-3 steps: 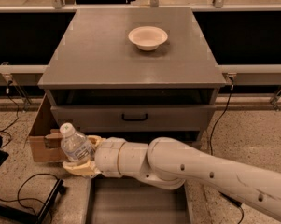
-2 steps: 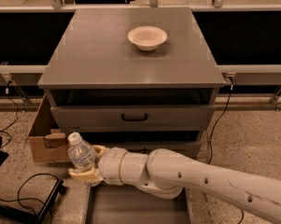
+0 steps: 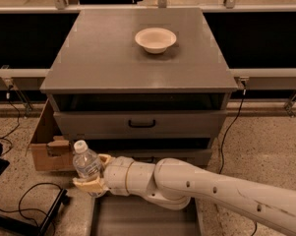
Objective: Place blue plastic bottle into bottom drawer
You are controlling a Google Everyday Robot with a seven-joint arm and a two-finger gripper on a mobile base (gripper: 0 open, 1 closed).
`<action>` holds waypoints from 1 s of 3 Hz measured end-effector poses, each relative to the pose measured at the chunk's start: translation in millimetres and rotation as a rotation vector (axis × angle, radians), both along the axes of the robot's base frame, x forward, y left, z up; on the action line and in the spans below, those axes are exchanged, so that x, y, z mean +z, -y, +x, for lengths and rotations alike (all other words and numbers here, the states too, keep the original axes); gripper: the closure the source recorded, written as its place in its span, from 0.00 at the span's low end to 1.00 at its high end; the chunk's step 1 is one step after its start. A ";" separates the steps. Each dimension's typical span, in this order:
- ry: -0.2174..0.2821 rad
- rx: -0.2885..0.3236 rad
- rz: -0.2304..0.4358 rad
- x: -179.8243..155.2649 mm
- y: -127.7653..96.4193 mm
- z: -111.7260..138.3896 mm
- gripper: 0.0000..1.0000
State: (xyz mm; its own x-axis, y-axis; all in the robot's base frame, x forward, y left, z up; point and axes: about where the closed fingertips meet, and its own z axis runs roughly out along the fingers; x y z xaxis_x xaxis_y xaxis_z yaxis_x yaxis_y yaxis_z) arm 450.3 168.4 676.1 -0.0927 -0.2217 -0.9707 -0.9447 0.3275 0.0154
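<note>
The blue plastic bottle [image 3: 86, 164] is a small clear bottle with a white cap. It stands upright in my gripper [image 3: 92, 173], whose tan fingers [image 3: 88, 184] are shut on it. My white arm [image 3: 211, 191] reaches in from the lower right. The bottle hangs at the front left corner of the grey cabinet [image 3: 137, 68], over the left wall of the bottom drawer [image 3: 142, 218]. That drawer is pulled out, a grey tray at the bottom edge, partly hidden by my arm.
A white bowl [image 3: 156, 39] sits on the cabinet top. The middle drawer with a black handle [image 3: 141, 124] is closed. A cardboard box [image 3: 48, 144] stands left of the cabinet. Black cables [image 3: 19, 200] and a dark object lie on the floor at lower left.
My gripper has carried the bottle to the right and slightly down, closer to the open bottom drawer. The bottle stays upright in the grip.
</note>
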 end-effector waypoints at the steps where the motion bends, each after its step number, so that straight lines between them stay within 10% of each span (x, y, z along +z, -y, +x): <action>1: 0.019 -0.008 0.002 -26.4 10.8 6.5 1.00; 3: 0.024 0.039 0.060 -135.4 51.5 32.4 1.00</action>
